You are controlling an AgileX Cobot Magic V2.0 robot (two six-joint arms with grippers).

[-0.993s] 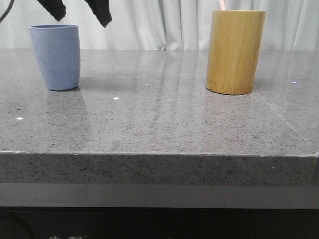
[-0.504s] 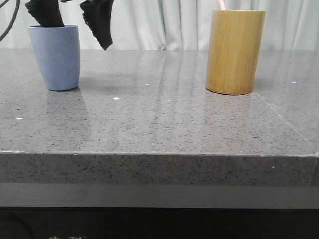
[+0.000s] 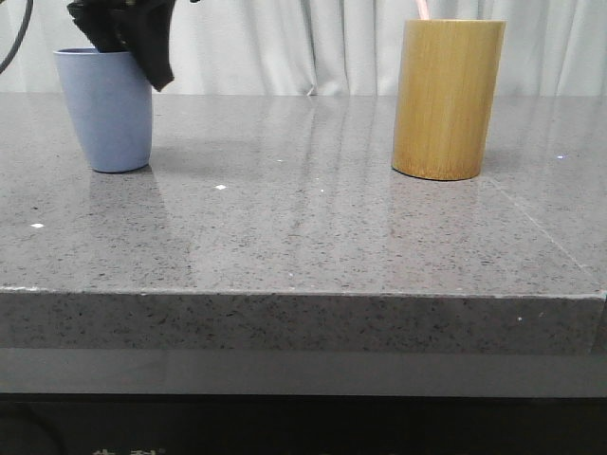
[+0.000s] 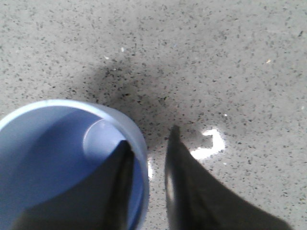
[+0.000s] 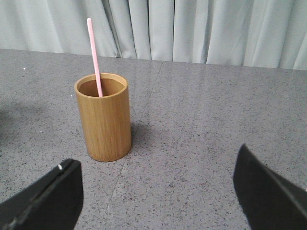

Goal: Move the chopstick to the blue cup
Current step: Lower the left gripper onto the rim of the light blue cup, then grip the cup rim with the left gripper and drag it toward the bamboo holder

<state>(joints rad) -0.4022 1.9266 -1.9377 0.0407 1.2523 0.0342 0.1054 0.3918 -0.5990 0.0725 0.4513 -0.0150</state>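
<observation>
The blue cup (image 3: 104,114) stands at the table's back left; the left wrist view looks down into it (image 4: 48,158) and it is empty. My left gripper (image 3: 142,47) straddles its right rim (image 4: 150,135): one finger is inside the cup, the other outside, with a small gap showing beside the rim. One pale pink chopstick (image 5: 94,55) stands in the bamboo holder (image 5: 103,117) at the back right; only its tip (image 3: 422,9) shows in the front view. My right gripper (image 5: 158,160) is wide open and empty, short of the holder, and is out of the front view.
The bamboo holder (image 3: 448,100) is taller than the cup. The grey speckled table (image 3: 303,237) has its front edge near the camera. A pale curtain (image 3: 313,43) hangs behind the table.
My left gripper has come down and moved left from above the table to the blue cup's rim, and its fingers have drawn closer together. The holder and chopstick have not moved.
</observation>
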